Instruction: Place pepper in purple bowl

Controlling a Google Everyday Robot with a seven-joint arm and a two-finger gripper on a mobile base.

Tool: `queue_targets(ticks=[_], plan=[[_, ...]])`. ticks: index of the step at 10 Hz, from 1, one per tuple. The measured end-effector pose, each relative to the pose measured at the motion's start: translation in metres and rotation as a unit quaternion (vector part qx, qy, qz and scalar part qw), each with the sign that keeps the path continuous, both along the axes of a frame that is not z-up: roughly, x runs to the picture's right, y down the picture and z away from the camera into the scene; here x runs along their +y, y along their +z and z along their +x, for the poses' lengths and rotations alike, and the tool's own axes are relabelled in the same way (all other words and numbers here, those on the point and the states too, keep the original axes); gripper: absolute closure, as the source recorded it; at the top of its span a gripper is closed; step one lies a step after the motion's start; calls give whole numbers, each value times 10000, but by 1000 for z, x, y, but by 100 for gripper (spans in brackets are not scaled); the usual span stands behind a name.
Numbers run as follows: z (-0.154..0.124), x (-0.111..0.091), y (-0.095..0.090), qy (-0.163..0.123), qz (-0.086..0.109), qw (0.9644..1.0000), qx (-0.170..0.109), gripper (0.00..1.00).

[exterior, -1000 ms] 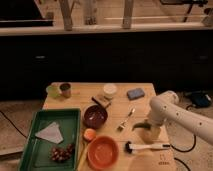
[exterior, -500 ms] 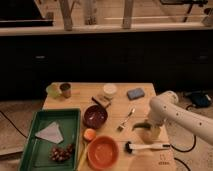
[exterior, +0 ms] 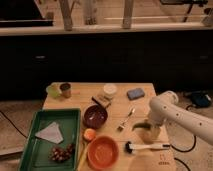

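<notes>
The purple bowl (exterior: pixel 95 116) is dark and round and stands on the wooden table (exterior: pixel 150 105), left of the middle. My gripper (exterior: pixel 146 131) hangs down from the white arm (exterior: pixel 172 114) over the right part of the table, well to the right of the bowl. A dark green thing (exterior: pixel 140 125), which looks like the pepper, is right at the gripper. I cannot tell whether it is held or lies on the table.
A fork (exterior: pixel 125 120) lies between bowl and gripper. An orange bowl (exterior: pixel 103 151), an orange fruit (exterior: pixel 89 134) and a brush (exterior: pixel 145 146) are near the front. A green tray (exterior: pixel 35 125) holds a napkin and grapes. Cups (exterior: pixel 65 90), a white cup (exterior: pixel 109 90) and a blue sponge (exterior: pixel 135 93) stand at the back.
</notes>
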State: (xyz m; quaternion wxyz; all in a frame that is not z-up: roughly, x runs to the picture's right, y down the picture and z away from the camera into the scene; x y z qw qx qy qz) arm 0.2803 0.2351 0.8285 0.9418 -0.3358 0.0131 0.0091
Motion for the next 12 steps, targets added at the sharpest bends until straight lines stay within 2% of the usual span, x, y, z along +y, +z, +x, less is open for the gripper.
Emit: queue_targets(ticks=[4, 5, 6, 12], plan=[[-8, 3, 2, -67, 3, 9999, -115, 21], [-10, 5, 2, -76, 6, 9999, -132, 27], [-11, 6, 2, -92, 14, 9998, -154, 40], [-9, 4, 5, -83, 25, 9998, -189, 98]])
